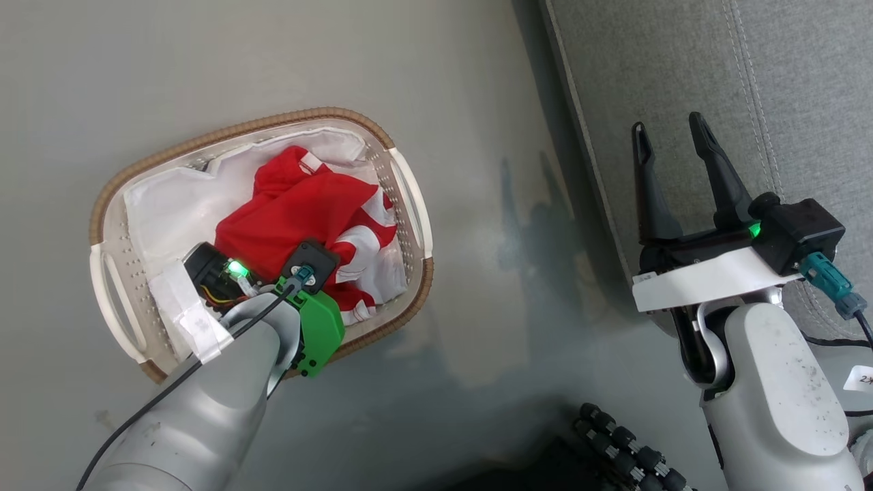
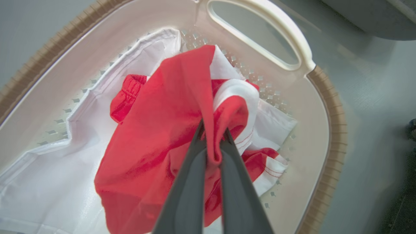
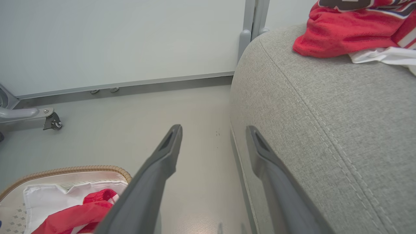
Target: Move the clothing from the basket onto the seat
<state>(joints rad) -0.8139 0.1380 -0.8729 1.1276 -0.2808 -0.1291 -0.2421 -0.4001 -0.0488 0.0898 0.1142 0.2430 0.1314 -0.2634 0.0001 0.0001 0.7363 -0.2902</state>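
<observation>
Clothing (image 2: 156,130) lies bunched in the basket (image 2: 328,136), red with white panels, on top of the white cloth liner (image 2: 48,169). The left wrist view gives the grasp plainly. The left gripper (image 2: 213,131) has its two dark fingers clamped on a raised fold of the red fabric, pinched between them near the tips. In the head view that contact is covered by the wrist and its green housing (image 1: 320,327), as the left arm reaches steeply down into the basket from the lower left. The right wrist view adds a red jersey (image 3: 341,35) lying on top of the seat (image 3: 325,130), well apart from the basket. The right gripper (image 1: 667,126) hangs over the seat's edge where it meets the floor (image 1: 477,68). Its fingers are spread wide, hold nothing, and point up the head view.
</observation>
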